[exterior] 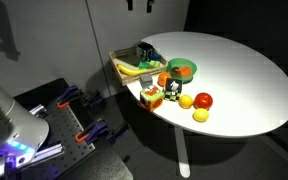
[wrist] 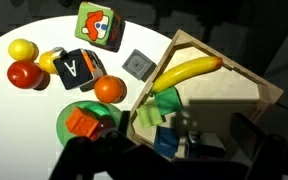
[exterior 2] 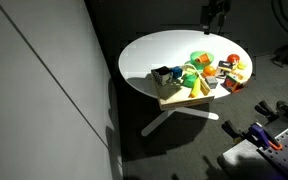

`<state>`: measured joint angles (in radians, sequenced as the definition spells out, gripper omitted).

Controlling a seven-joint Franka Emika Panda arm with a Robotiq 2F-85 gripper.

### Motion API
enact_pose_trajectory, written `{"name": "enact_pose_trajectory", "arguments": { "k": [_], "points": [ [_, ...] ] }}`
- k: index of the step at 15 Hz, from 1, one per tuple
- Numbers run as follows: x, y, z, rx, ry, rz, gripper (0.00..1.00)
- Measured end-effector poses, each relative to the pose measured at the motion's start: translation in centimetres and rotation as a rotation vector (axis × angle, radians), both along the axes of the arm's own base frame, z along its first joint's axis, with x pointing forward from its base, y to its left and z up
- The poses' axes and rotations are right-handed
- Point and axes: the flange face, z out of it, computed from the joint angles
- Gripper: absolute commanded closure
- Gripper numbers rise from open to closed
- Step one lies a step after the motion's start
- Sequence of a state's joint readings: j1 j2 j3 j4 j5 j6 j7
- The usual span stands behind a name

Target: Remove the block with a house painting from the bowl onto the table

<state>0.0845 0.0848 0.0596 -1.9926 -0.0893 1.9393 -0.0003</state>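
Observation:
The block with a house painting (wrist: 99, 25) is a pale cube with a red-orange picture. It stands on the white table (wrist: 24, 20) outside the tray, near the table's edge in both exterior views (exterior: 152, 97) (exterior 2: 231, 85). The tray (wrist: 256, 85) is squarish and tan, holding a banana (wrist: 184, 72) and green and blue pieces (wrist: 164, 105); it also shows in both exterior views (exterior: 124, 62) (exterior 2: 176, 101). My gripper (wrist: 184, 152) is open and empty, high above the tray, seen dark at the top of both exterior views (exterior: 139, 5) (exterior 2: 216, 14).
A round green bowl (wrist: 84, 118) with an orange piece stands beside the tray. A dark cube with a letter (wrist: 79, 68), an orange (wrist: 109, 90), a tomato (wrist: 24, 73), a lemon (wrist: 22, 48) and a small grey square (wrist: 137, 65) lie on the table.

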Motion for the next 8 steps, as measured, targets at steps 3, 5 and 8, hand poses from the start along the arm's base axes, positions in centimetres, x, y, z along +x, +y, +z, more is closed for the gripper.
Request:
{"name": "enact_pose_trajectory", "arguments": {
  "k": [3,5,8],
  "points": [
    [-0.4,0.3,1.5,0.003,-0.029,0.004,0.00],
    [-0.6,0.4,1.9,0.004,-0.041,0.005,0.00],
    [-0.5,0.4,1.5,0.004,-0.033,0.005,0.00]
  ]
}}
